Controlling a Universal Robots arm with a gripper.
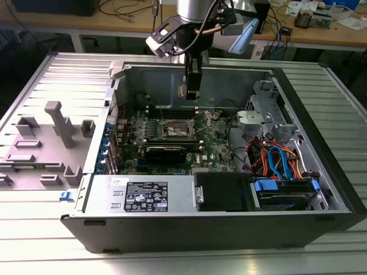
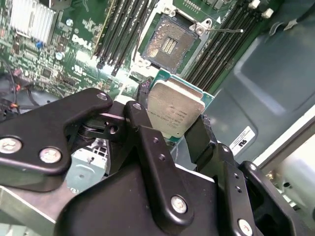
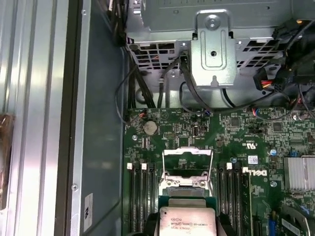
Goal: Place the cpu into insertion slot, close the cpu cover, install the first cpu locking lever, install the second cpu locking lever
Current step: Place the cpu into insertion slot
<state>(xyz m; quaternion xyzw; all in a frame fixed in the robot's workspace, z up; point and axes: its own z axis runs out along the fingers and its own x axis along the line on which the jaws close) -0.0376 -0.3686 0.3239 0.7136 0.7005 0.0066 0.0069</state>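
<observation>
The cpu (image 2: pixel 176 112) is gripped at its edges by the pincer (image 1: pixel 191 91), held above the green board (image 2: pixel 74 44) inside the computer case (image 1: pixel 160 80) and apart from the uncovered insertion slot (image 2: pixel 170 42), whose cpu cover (image 3: pixel 187 164) seems swung upright.

In the second wrist view the black jaws clasp the cpu (image 2: pixel 174 110), hide parts of both gripped sides, and run off the picture's edge themselves. In the first wrist view the cpu (image 3: pixel 187 223) is cut off by the picture's edge, so only part of its metal top can be seen. In the exterior view the arm (image 1: pixel 198 8) is cut off at the top edge, and the inside of the insertion slot (image 1: pixel 179 129) is too small to make out
</observation>
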